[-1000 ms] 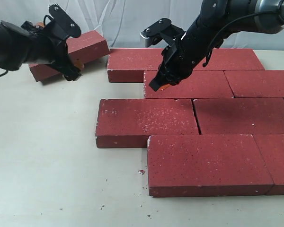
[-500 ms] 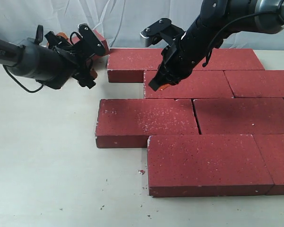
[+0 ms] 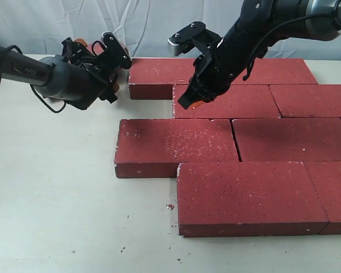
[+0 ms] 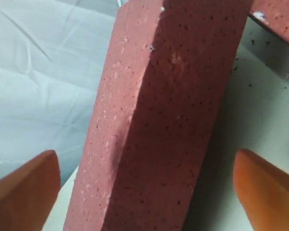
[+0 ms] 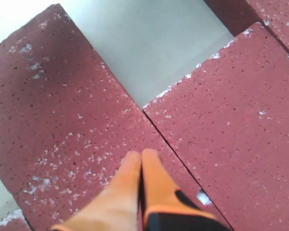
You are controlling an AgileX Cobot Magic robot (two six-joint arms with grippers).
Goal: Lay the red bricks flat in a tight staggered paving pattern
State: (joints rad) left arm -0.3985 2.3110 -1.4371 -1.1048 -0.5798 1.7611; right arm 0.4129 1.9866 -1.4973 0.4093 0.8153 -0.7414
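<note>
Several red bricks lie flat in staggered rows, among them the back-left one (image 3: 153,77), the one under my right arm (image 3: 233,102), and the front-row one (image 3: 247,196). My right gripper (image 3: 188,102) (image 5: 142,156) is shut and empty, its tips just above the seam between two bricks (image 5: 62,120) (image 5: 231,120). My left gripper (image 3: 112,63) (image 4: 144,192) is open at the back left. Its orange fingers (image 4: 24,187) stand wide on either side of a loose red brick (image 4: 173,110) without touching it. The arm hides that brick in the exterior view.
Pale table (image 3: 51,187) stretches left of and in front of the rows, with small crumbs (image 3: 170,206) near the front brick. A white cloth backdrop (image 3: 148,23) hangs behind. In the left wrist view the corner of another brick (image 4: 279,19) lies close to the loose brick.
My left arm swung right, toward the back-left brick. The loose brick seen at the back left a second ago is now covered by that arm. The right arm has not moved.
</note>
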